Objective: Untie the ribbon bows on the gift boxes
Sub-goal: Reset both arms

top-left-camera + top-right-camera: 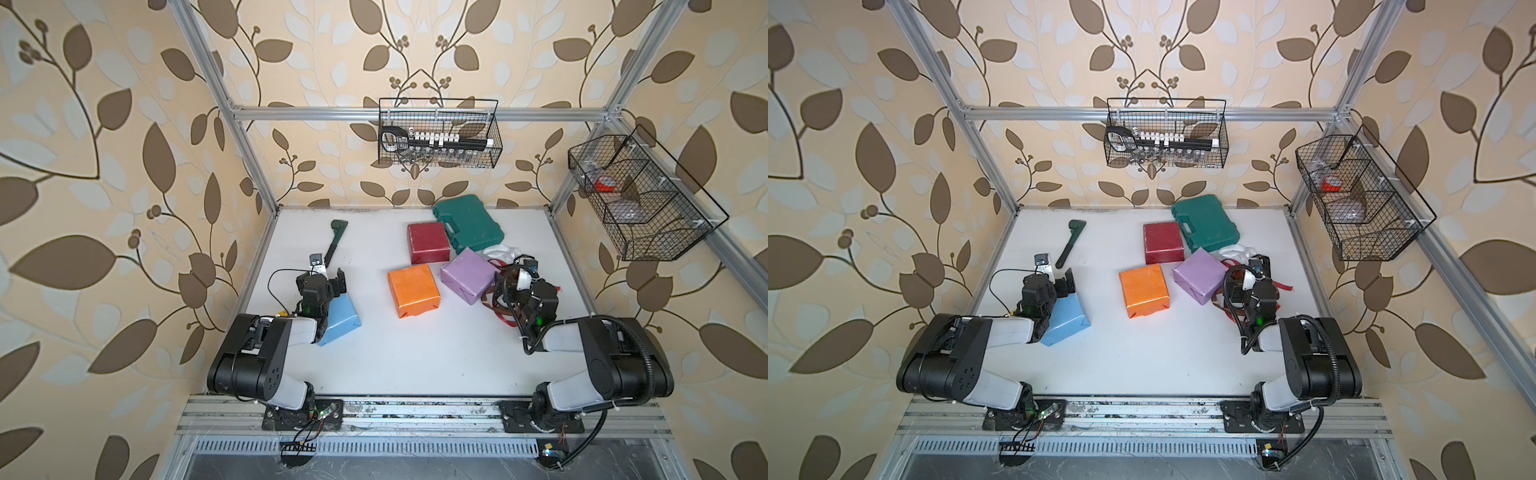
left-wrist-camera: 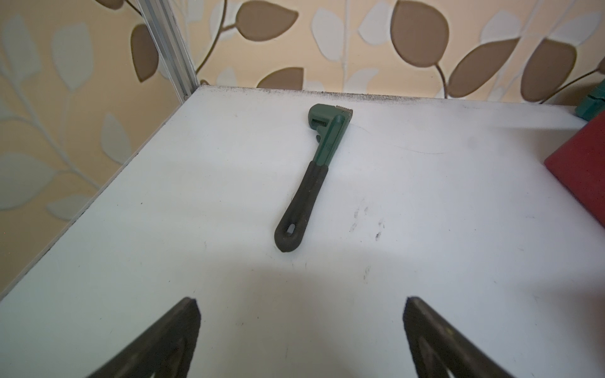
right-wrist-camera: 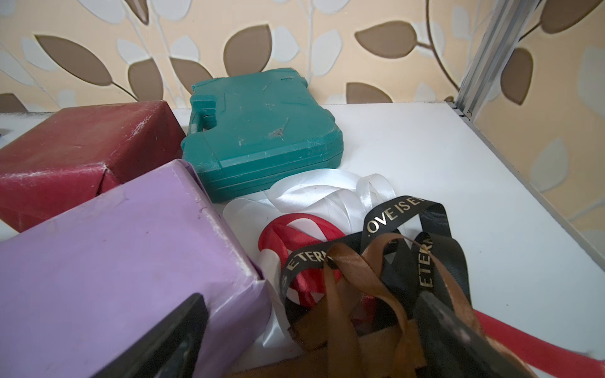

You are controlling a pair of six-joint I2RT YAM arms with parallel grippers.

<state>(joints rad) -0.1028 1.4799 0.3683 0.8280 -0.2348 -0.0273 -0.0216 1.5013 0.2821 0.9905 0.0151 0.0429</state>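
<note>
Ribbons: loose satin heap on worktop, just beside lilac box; no bow visible
Boxes: orange, dark red, lilac, blue; all bare
Handling: satin looks light, limp, slippery; likely best pinched at a free tail
Left pincer: spread wide, empty; over bare worktop
Right pincer: spread wide at heap; gripping nothing

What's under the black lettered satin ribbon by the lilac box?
Beneath the black ribbon lie a red satin ribbon and a white satin ribbon; a brown satin ribbon drapes over it. Anything deeper is covered.
</note>
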